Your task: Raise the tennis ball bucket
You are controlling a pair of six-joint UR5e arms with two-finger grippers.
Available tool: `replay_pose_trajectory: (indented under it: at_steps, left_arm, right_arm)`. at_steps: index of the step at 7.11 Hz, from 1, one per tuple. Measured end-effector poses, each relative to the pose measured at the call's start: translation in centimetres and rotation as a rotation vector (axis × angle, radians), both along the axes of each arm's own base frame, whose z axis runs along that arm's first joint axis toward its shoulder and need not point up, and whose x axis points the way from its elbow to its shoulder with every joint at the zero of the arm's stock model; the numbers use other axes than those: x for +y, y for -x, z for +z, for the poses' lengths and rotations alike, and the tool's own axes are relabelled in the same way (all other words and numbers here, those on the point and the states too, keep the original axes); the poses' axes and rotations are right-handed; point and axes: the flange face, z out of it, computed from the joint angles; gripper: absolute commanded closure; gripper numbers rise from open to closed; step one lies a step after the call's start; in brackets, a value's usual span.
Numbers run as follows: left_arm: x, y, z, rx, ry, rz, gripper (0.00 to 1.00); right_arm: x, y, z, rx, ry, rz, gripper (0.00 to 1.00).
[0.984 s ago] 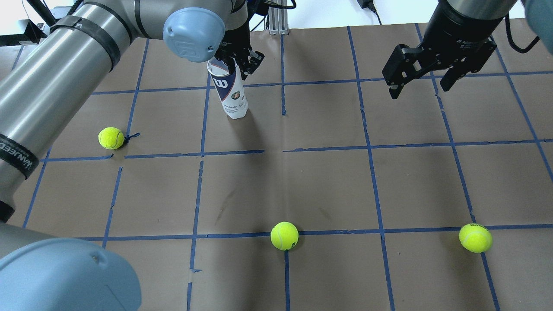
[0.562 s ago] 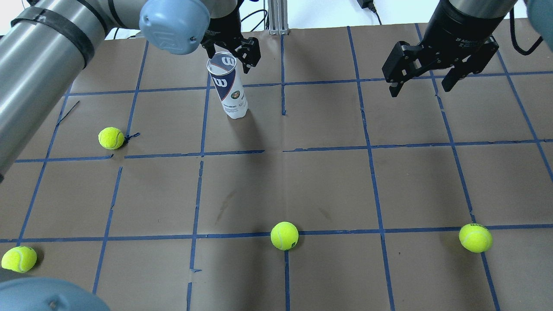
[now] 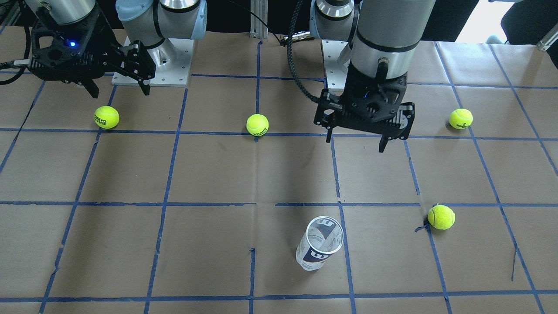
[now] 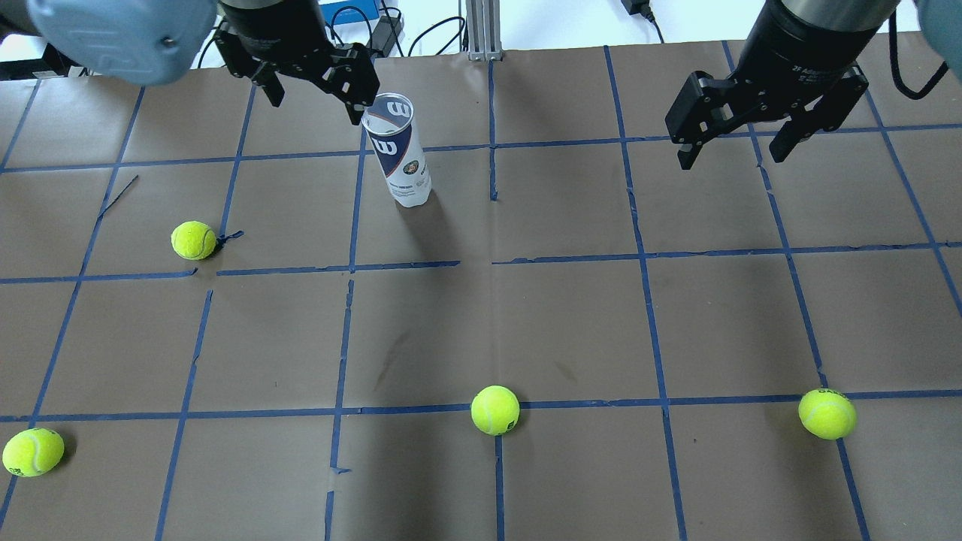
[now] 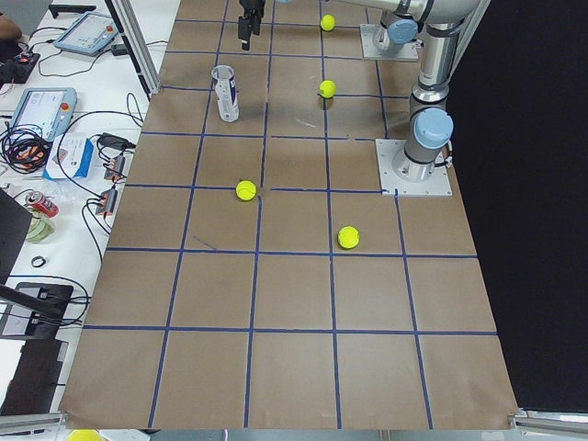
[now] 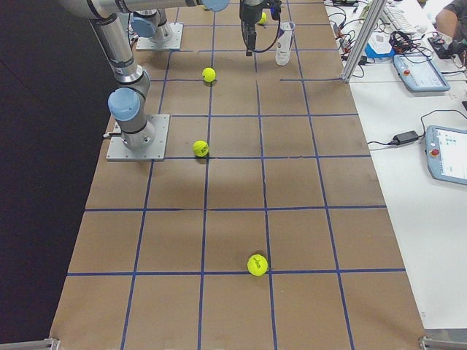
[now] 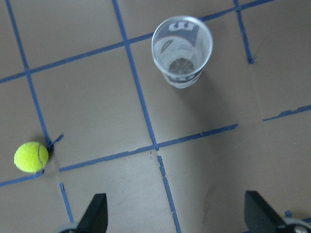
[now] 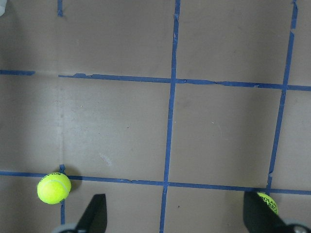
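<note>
The tennis ball bucket (image 4: 398, 150) is a clear can with a white and navy label and a "W" logo. It stands upright, open-topped and empty, on the brown table. It also shows in the front view (image 3: 319, 244) and the left wrist view (image 7: 182, 51). My left gripper (image 4: 316, 94) is open and empty. It hangs above the table, apart from the can and to its left, on the robot's side in the front view (image 3: 355, 141). My right gripper (image 4: 730, 154) is open and empty, far to the right.
Several yellow-green tennis balls lie on the table: one left of the can (image 4: 193, 240), one front centre (image 4: 494, 410), one front right (image 4: 827, 413), one front left (image 4: 32, 451). An aluminium post (image 4: 483, 30) stands at the far edge.
My left gripper has pulled away from the can's rim, moving left and back towards the robot. The can stays standing on the table. The right arm has barely moved.
</note>
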Motion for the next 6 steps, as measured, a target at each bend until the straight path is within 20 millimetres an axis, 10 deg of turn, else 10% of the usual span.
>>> replay_pose_trajectory:
  at_steps: [6]
  left_arm:
    - [5.8, -7.4, -0.5, 0.11, -0.058, 0.241, 0.0]
  right_arm:
    - [-0.1, 0.0, -0.1, -0.004, -0.002, 0.002, 0.0]
